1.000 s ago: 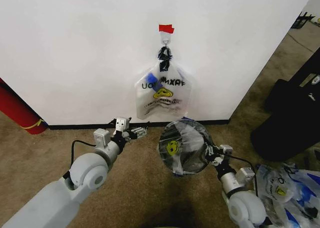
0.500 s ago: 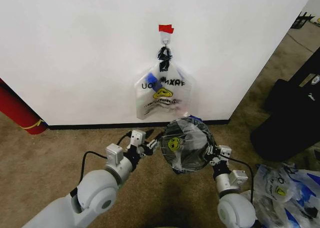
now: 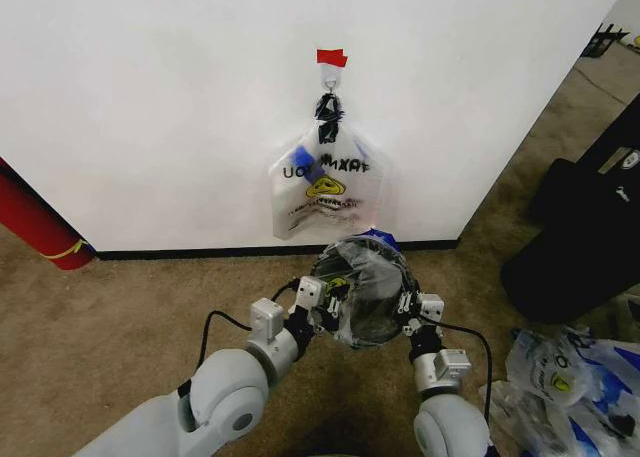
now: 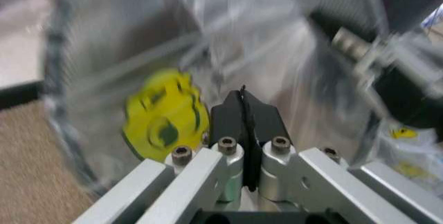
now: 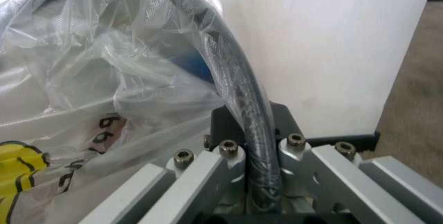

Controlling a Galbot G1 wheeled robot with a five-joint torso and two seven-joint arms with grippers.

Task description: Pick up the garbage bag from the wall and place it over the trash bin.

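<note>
A garbage bag (image 3: 368, 289) already draped the trash bin (image 3: 362, 337). The right pincer (image 5: 258, 182) pinched its bagged rim; the left pincer (image 4: 246, 130), pressed together, touched the plastic. Another bag (image 3: 328, 189) hung on the wall (image 3: 150, 97).

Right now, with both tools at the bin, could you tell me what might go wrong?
1. The right tool is shut on the bin rim through the bag; the thin film could tear or slip there.
2. The left tool is shut against the bag's side; whether it pinches film is unclear, so a pull might drag the bag off.
</note>
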